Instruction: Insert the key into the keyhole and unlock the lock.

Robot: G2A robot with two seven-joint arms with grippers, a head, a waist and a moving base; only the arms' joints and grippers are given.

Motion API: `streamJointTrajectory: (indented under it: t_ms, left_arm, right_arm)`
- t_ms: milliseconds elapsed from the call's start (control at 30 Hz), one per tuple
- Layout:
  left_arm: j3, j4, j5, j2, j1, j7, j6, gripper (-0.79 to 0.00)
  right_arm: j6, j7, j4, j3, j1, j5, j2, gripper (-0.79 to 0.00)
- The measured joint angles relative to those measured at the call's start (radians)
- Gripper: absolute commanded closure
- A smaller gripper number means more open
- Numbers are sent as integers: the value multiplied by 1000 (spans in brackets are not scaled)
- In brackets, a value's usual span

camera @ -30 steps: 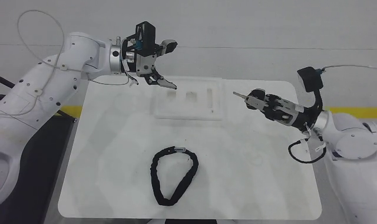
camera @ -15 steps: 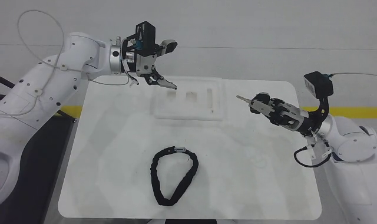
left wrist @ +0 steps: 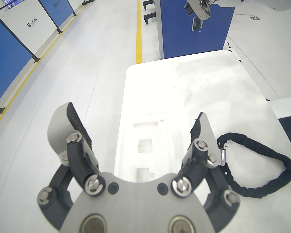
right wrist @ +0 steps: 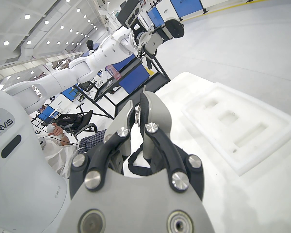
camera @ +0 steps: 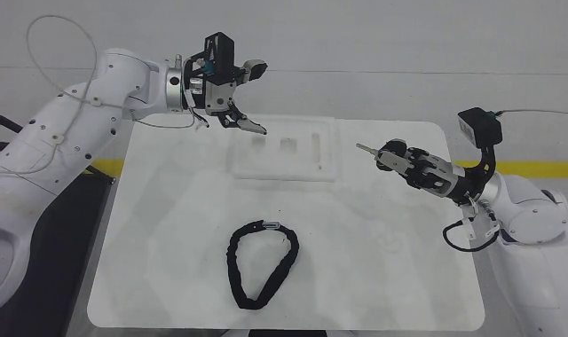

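**A:** Where was the key?

**B:** Pinched in the right gripper (camera: 380, 152). Its fingers were pressed together on the key (camera: 361, 147), so the blade stuck out ahead. It hung in the air over the right part of the table (camera: 177, 248), near the white foam tray (camera: 244, 167). That hold probably left the blade free to enter a keyhole.

**A:** And the lock?

**B:** The chain lock (camera: 260, 264), sleeved in black fabric, lay looped on the table toward the near edge, well apart from the key. Its metal end (camera: 271, 224) pointed toward the tray. I could not make out the keyhole.

**A:** The other arm?

**B:** The left gripper (camera: 251, 97) hung spread wide and empty above the tray's far left corner, likely free to steady the lock. Insertion was not yet begun.
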Motion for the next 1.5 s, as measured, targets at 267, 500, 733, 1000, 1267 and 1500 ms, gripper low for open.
streamJointTrajectory:
  t_ms: [267,500,733,1000,1267,1500]
  left_arm:
    - [18,-17,-8,2,111,-79,-7,-785]
    - [50,-77,52,3,203,-100,-7,-785]
    - [50,-104,220,1,290,-67,-7,-785]
    - [50,-104,399,-8,369,-20,-7,-785]
    - [50,-92,509,-25,414,-21,-7,-785]
    - [50,-75,507,-32,418,-16,-7,-785]
  right_arm:
    - [0,0,0,0,0,0,0,0]
    - [0,0,0,0,0,0,0,0]
    - [0,0,0,0,0,0,0,0]
    - [0,0,0,0,0,0,0,0]
    - [0,0,0,0,0,0,0,0]
    - [0,0,0,0,0,0,0,0]
